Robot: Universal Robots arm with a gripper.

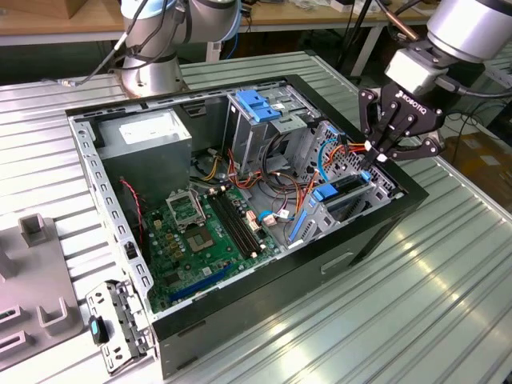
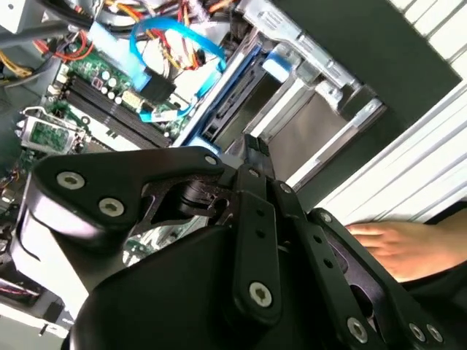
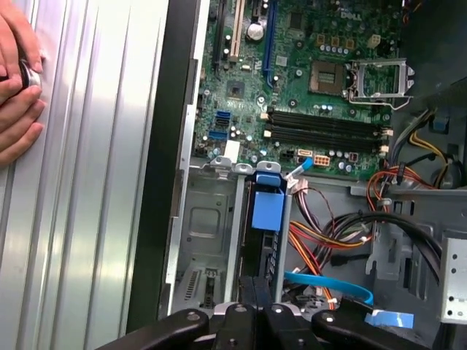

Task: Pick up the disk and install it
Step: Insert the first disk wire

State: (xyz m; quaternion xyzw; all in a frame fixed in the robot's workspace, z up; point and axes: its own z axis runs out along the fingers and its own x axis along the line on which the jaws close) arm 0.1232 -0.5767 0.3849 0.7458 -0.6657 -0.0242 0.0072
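Observation:
The disk (image 1: pixel 342 194), dark with a blue carrier frame, stands on edge in the drive bay at the corner of the open computer case (image 1: pixel 368 240) toward the exterior view's right. My gripper (image 1: pixel 374 156) hangs just above its upper end, fingers shut together with the tips at the blue frame. In the first wrist view the disk (image 3: pixel 267 211) sits between the bay's metal rails, and my gripper (image 3: pixel 257 288) is right over its near end. The second wrist view shows my gripper (image 2: pixel 252 146) shut, with the blue-edged disk (image 2: pixel 237 91) just beyond the tips.
A motherboard (image 1: pixel 200 232), orange and blue cables (image 1: pixel 280 188) and a grey drive cage with a blue latch (image 1: pixel 258 104) crowd the case. A person's hand (image 3: pixel 18 87) rests on the ribbed table beside it. Grey fixtures (image 1: pixel 36 264) and a loose bracket (image 1: pixel 120 324) lie at the exterior view's left.

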